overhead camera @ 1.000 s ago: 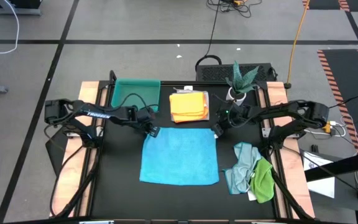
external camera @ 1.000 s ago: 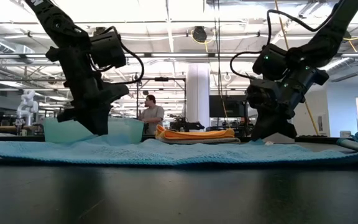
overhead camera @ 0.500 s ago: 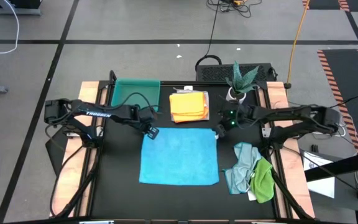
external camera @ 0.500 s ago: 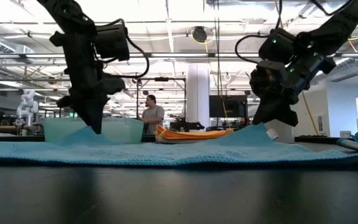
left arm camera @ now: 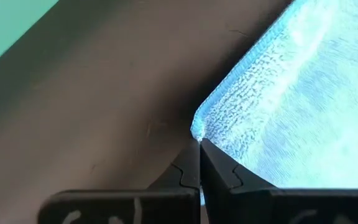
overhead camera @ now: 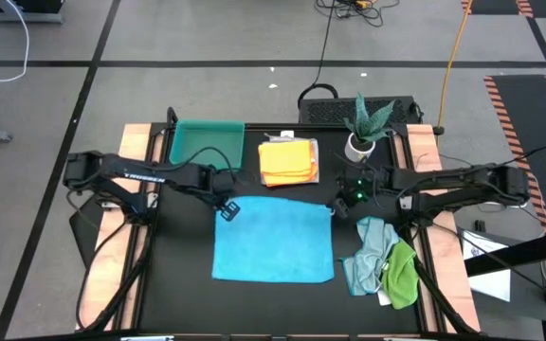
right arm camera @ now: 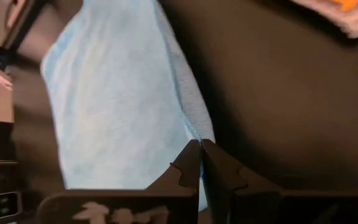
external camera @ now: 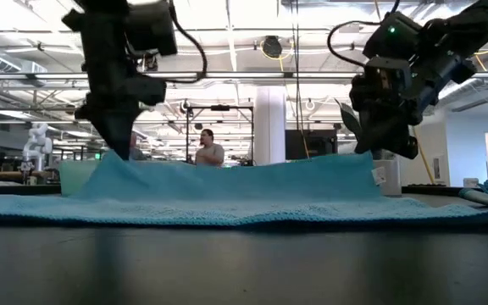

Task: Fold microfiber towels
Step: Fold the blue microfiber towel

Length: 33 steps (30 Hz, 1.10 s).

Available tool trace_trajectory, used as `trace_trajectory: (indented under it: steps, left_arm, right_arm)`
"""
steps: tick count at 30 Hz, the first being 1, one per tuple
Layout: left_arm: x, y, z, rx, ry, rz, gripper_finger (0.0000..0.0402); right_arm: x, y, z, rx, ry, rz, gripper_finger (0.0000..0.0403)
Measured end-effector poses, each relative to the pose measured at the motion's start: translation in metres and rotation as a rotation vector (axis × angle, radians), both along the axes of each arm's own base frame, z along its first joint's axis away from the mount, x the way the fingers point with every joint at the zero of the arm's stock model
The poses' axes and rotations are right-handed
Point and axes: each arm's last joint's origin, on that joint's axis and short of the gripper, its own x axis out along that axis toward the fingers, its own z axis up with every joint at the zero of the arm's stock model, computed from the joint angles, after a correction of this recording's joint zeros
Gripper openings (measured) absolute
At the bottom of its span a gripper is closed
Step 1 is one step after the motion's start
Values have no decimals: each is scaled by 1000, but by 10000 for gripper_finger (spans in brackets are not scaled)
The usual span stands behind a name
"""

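Blue towel [external camera: 244, 182] far edge risen off black table [overhead camera: 273, 303]; person [external camera: 207, 148] behind.

In the low view, the lifted far edge of the bright blue towel [external camera: 244, 191] forms a raised wall across the middle of the frame, hiding the yellow-orange towel and most of the teal tray [external camera: 73, 174] behind it; only a pale sliver of the tray shows at the left. A person [external camera: 207, 152] far back in the room is cut off at the chest by that edge and too small to make out. Both arms run off the top edge. In the high view, the crumpled pile [overhead camera: 379, 260] at lower right overlaps itself, so how many cloths lie in it cannot be told.
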Motion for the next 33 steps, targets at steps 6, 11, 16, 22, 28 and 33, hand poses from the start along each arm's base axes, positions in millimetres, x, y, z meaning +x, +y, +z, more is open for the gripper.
trace_trajectory:
  steps: [6, 11, 16, 22, 28, 33]
  left_arm:
    - [-16, -12, 26, 21, -34, 14, 1]
    - [-19, -23, 29, 34, -42, 2, 0]
    - [-16, -37, 28, 25, -65, -7, 0]
    - [-19, -56, 28, -48, -65, -37, 0]
    - [-24, -77, 32, -76, -60, -57, 0]
    - [-25, -89, 47, -76, -77, -80, 0]
  right_arm:
    - [1, 15, 5, 37, -12, 28, 0]
    - [9, 30, 23, -7, -7, 54, 0]
    - [16, 46, 50, -35, 13, 96, 0]
    - [16, 70, 59, 5, 23, 107, 0]
    - [16, 95, 52, 43, 66, 107, 0]
    - [20, 112, 45, 86, 83, 125, 0]
